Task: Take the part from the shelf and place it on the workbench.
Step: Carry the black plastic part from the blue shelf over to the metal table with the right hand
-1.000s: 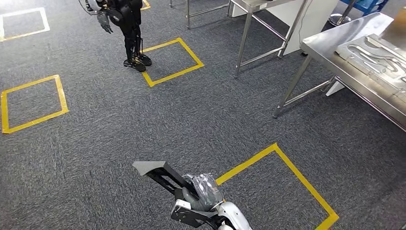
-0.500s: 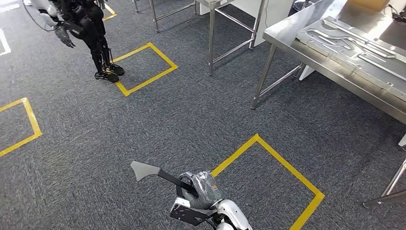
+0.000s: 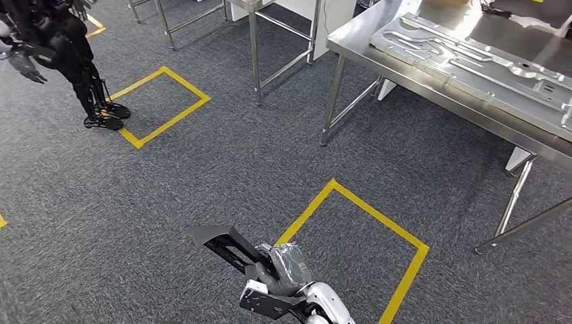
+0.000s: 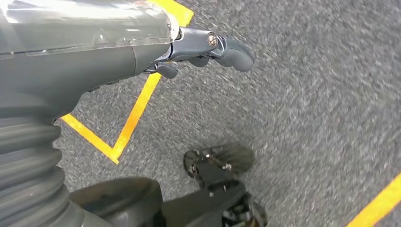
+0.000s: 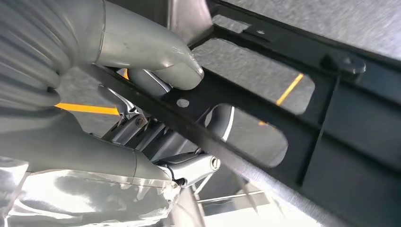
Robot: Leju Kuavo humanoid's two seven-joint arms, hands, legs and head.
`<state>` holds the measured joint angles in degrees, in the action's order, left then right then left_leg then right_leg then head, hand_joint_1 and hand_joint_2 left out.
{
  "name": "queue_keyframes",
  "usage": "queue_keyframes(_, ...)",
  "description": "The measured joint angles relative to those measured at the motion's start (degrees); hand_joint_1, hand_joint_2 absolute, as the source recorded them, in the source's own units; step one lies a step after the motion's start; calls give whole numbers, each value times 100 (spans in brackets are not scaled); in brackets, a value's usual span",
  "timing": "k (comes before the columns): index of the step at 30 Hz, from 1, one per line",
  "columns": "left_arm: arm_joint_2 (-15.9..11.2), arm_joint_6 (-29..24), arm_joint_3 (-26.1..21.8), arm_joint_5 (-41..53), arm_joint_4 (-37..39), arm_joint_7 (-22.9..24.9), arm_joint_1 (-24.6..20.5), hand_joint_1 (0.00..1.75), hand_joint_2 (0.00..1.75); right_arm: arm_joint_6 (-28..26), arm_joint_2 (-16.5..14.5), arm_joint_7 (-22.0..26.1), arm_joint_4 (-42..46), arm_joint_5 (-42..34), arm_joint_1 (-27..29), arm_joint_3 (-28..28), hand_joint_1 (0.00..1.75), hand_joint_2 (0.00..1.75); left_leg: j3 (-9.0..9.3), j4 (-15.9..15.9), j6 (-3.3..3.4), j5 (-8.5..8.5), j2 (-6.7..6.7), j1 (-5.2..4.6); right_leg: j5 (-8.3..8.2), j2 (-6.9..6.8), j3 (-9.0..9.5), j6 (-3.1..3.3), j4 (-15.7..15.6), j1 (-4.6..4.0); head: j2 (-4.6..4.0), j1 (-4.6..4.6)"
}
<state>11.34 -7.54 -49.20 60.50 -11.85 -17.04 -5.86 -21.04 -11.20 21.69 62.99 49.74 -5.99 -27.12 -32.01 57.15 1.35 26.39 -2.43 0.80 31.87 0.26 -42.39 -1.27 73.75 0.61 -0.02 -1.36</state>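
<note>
The part is a flat, dark grey to black piece with long cut-out openings and a wider, angled end. It is carried above the grey carpet, tilted, its wide end pointing up and to the left in the head view. The workbench is a steel table on thin legs at the upper right, well apart from the part

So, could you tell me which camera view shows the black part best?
The head view: the whole black part shows, held by the right hand. The right wrist view gives a close partial look at its cut-out frame. The left wrist view faces the carpet.
</note>
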Motion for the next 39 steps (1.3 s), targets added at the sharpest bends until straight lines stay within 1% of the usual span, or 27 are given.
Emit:
queue_keyframes(1,1,20,-2,-3,0,3,-1,0,175,0,1,-1,-1,-1,3,0,175,175,18,0,-13,15,-66,0,-175,-40,119,-4,-245,13,0,0)
queue_keyframes(2,2,42,-3,-5,0,6,-5,0,175,0,1,-1,0,-1,3,0,175,175,44,0,-30,34,-123,-1,-389,-129,334,5,-656,15,0,0)
queue_keyframes(4,2,78,-4,-8,0,24,-12,0,175,-2,-1,-4,4,-1,-7,0,175,175,92,5,-86,78,-221,-24,-627,-345,707,52,-1371,-34,0,-1)
queue_keyframes(5,2,92,-5,-6,0,39,-16,0,175,-3,-2,-7,6,-1,-11,0,175,175,110,8,-121,99,-266,-35,-652,-403,791,81,-1540,-62,0,-1)
queue_keyframes(6,2,104,-5,0,0,60,-21,0,175,-4,-2,-10,7,0,-12,0,175,175,126,5,-157,114,-316,-45,-626,-391,799,108,-1580,-89,0,-1)
queue_keyframes(8,6,127,-7,18,0,96,-40,0,175,-7,-1,-17,14,0,0,1,175,175,163,5,-226,151,-384,-32,-640,-254,807,170,-1608,-81,0,-1)
queue_keyframes(10,8,144,-8,32,0,121,-53,0,175,-13,-5,-24,36,0,6,2,175,175,83,254,-283,328,-191,-7,-666,-125,845,239,-1654,-46,0,-2)
queue_keyframes(12,7,154,-9,45,0,145,-44,0,175,-15,-14,-36,51,2,7,2,175,175,-260,974,-316,685,100,9,-670,4,863,288,-1666,-35,0,-2)
queue_keyframes(13,7,157,-9,50,0,157,-35,0,175,-13,-17,-45,52,4,14,2,175,175,-471,1374,-325,831,163,12,-666,79,864,301,-1661,-42,0,-2)
queue_keyframes(14,7,160,-9,54,0,162,-25,0,175,-11,-17,-56,53,7,25,2,175,175,-629,1637,-330,879,188,12,-661,163,867,306,-1654,-48,0,-2)
queue_keyframes(15,7,162,-10,54,0,164,-20,0,175,-7,-17,-65,53,14,35,2,175,175,-692,1686,-329,805,198,12,-655,248,873,305,-1644,-52,0,-2)
queue_keyframes(16,7,163,-10,54,0,165,-19,0,175,-2,-16,-73,53,20,42,2,175,175,-642,1497,-321,619,212,13,-646,336,883,298,-1633,-53,0,-2)
queue_keyframes(17,4,160,-11,55,0,164,-23,0,175,3,-16,-77,54,27,46,2,175,175,-497,1120,-308,368,264,17,-632,418,896,286,-1619,-51,0,-2)
queue_keyframes(19,-2,149,-11,63,0,164,-29,0,175,12,-17,-83,55,40,46,3,175,175,-186,391,-262,56,477,27,-600,559,898,244,-1577,-55,0,-2)
queue_keyframes(21,-6,143,-12,70,0,162,-42,0,175,19,-17,-88,58,50,50,4,175,175,-75,132,-209,33,596,22,-595,665,861,185,-1554,-47,0,-2)
queue_keyframes(23,0,142,-13,67,0,141,-62,0,175,22,-15,-93,64,56,62,4,175,175,-60,94,-142,16,513,22,-603,722,834,117,-1561,-35,0,-1)
queue_keyframes(25,9,139,-16,57,-1,105,-69,0,175,24,-11,-95,69,63,56,4,175,175,-30,44,-59,-7,395,41,-479,472,749,61,-1383,-54,0,-1)
queue_keyframes(27,11,127,-18,57,-2,81,-57,0,175,24,-11,-95,70,69,38,4,175,175,-12,17,-6,-5,255,40,-145,126,438,20,-756,-52,0,0)
queue_keyframes(28,9,121,-19,67,-2,77,-48,0,175,24,-10,-95,69,71,34,4,175,175,-11,18,2,3,181,35,22,55,229,2,-363,-36,0,-1)
queue_keyframes(29,8,112,-20,76,-2,77,-41,0,175,23,-8,-94,66,71,34,4,175,175,-9,20,4,14,107,31,110,26,65,-13,-60,-18,0,0)
queue_keyframes(30,7,102,-21,84,-2,79,-40,0,175,22,-6,-94,61,68,36,4,175,175,-2,22,-2,26,34,30,88,10,-4,-24,52,-3,0,0)
queue_keyframes(31,7,91,-22,85,-2,84,-43,0,175,21,-4,-92,56,66,35,4,175,175,13,24,-12,40,-32,30,-43,-14,53,-27,-74,6,0,0)
queue_keyframes(32,7,81,-23,81,-2,92,-47,0,175,20,-3,-88,52,62,32,4,175,175,38,25,-27,59,-95,30,-249,-67,226,-21,-412,11,0,0)
queue_keyframes(34,7,76,-26,63,-2,117,-56,0,175,19,-4,-79,51,56,13,4,175,175,92,32,-78,106,-200,12,-569,-293,638,21,-1212,-19,0,0)
queue_keyframes(36,7,60,-29,64,-2,146,-63,0,175,17,-7,-71,50,51,-12,4,175,175,128,34,-142,145,-295,-16,-632,-396,800,82,-1551,-70,0,-1)
queue_keyframes(38,8,25,-31,91,-2,162,-80,0,175,13,-8,-67,47,46,-24,4,175,175,158,23,-210,173,-389,-19,-634,-263,797,146,-1570,-83,0,-1)
queue_keyframes(39,9,3,-31,106,-2,163,-92,0,175,10,-9,-66,45,45,-26,5,175,175,165,50,-245,209,-353,-8,-643,-198,807,177,-1590,-71,0,-2)
